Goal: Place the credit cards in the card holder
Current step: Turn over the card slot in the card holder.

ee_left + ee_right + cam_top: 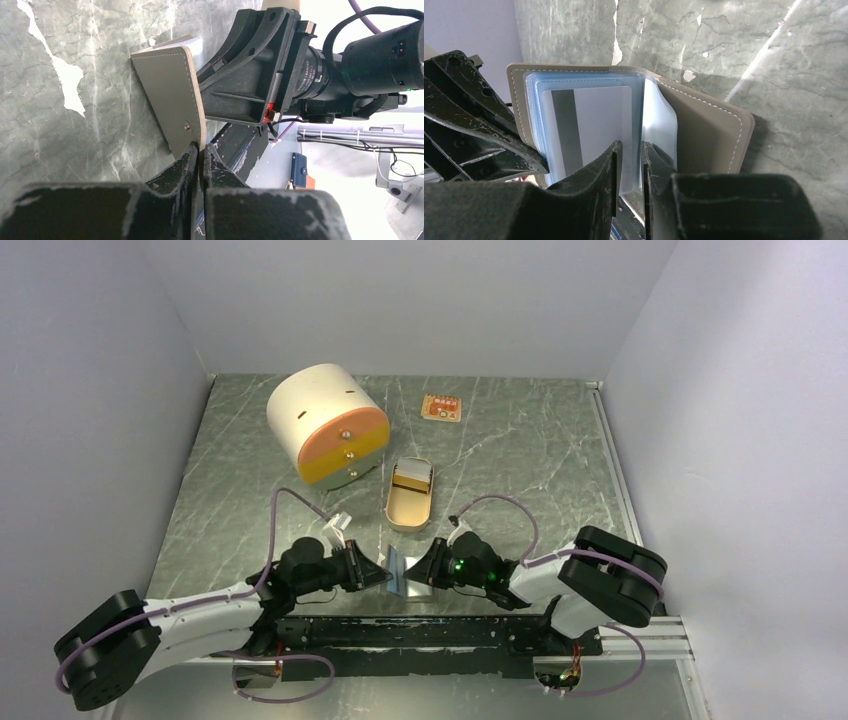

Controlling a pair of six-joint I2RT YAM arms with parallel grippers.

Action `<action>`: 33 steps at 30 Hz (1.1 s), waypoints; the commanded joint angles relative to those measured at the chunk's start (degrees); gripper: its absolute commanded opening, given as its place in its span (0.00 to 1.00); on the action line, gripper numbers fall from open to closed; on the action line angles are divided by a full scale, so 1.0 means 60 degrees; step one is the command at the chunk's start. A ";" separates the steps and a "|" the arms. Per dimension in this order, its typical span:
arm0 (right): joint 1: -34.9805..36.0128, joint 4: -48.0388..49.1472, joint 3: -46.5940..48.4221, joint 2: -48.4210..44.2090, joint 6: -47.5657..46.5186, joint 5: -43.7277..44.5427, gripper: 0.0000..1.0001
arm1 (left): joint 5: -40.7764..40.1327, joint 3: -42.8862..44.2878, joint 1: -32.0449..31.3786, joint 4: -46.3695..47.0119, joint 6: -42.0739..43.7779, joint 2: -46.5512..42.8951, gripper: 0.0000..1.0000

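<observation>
The holder (404, 576) stood open like a book at the near edge of the worktop (520, 460), directly between the two arms and tilted up from the surface. The left end effector (200, 150) was pressed together on the edge of one cover, close to a small metal stud, and steadied the holder from that side. The right end effector (630, 160) pointed into the open side. Its fingers (594, 185) stood a little apart, with the lower edge of the blue-grey card (594, 120) and of a clear sleeve (659, 120) between them. I could not tell whether they really squeezed the card. The card lay straight ahead of the right end effector, most of it inside the sleeve. Its dark stripe ran away from the fingers, so its long axis was in line with the reach. I judged that the coming move was a short push along this axis, with the left arm only bracing. The gold-orange card (441, 408) lay flat at the back of the worktop, well apart from both arms, with its long axis across the worktop. It was slightly right of the middle, so the right arm seemed the nearer one for it.
</observation>
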 commanded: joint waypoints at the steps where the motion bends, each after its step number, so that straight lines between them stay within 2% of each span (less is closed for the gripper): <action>1: -0.0059 0.0344 -0.0189 0.0061 0.0113 -0.0072 0.25 | 0.0333 0.0205 0.0030 0.0794 0.0105 0.0241 0.09; 4: -0.0055 0.0290 -0.0176 0.0020 0.0084 -0.0066 0.27 | 0.0099 0.0556 0.0030 -0.0026 0.0108 0.0634 0.09; 13: -0.0073 0.0506 -0.0154 0.0324 0.0098 -0.0216 0.27 | -0.0119 0.0930 0.0015 -0.0651 0.0127 0.1164 0.09; 17: -0.0072 0.0510 -0.0170 0.0337 0.0087 -0.0206 0.28 | -0.0272 0.1069 0.0006 -0.1049 0.0091 0.1289 0.13; 33: -0.0097 -0.0227 -0.0041 -0.0079 -0.0189 0.0040 0.30 | -0.0857 0.2058 -0.0275 -0.2518 0.0239 0.2134 0.18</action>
